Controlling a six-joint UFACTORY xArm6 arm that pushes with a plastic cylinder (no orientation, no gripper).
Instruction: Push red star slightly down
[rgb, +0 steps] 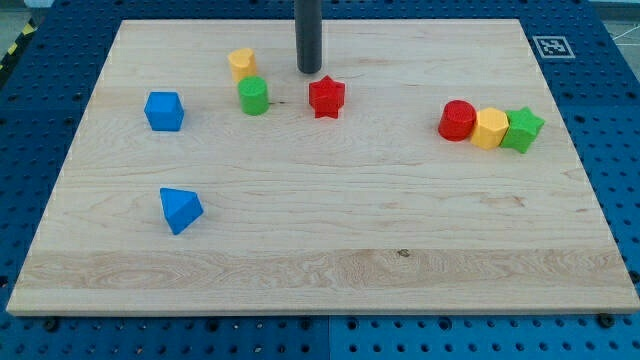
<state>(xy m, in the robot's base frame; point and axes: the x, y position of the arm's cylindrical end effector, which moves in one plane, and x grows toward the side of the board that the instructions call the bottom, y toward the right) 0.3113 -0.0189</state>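
Observation:
The red star (326, 97) lies on the wooden board in the upper middle of the view. My tip (309, 70) is the lower end of a dark rod that comes down from the view's top. It stands just above and slightly left of the red star, with a small gap between them. A green cylinder (253, 96) stands to the left of the star, and a yellow block (241, 64) sits above and left of that cylinder.
A blue cube (164, 110) is at the left and a blue triangular block (180, 210) lower left. At the right, a red cylinder (457, 120), a yellow block (489, 128) and a green star (522, 129) touch in a row. The board's top edge (400, 20) is close above my tip.

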